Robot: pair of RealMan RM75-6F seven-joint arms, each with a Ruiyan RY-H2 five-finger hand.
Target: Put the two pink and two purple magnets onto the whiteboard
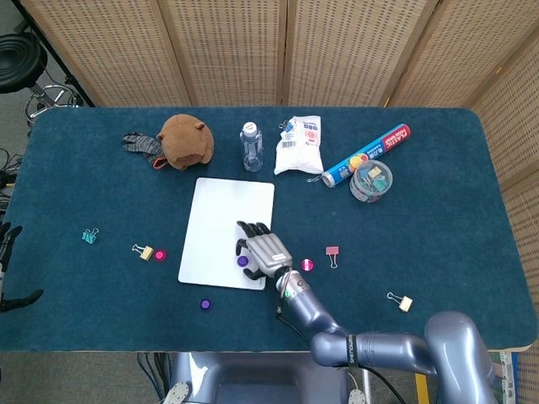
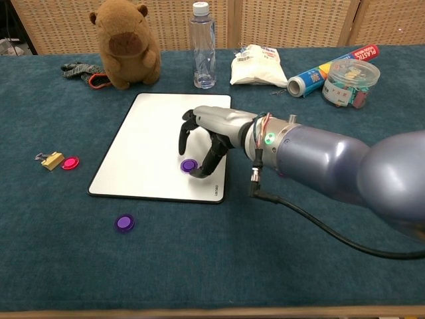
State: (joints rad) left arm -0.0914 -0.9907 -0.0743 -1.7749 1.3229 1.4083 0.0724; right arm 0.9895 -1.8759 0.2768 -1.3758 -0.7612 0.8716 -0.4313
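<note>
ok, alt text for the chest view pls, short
The robot's right hand reaches over the whiteboard, fingers around a purple magnet lying on it. Another purple magnet and a pink magnet lie on the blue table off the board.
</note>
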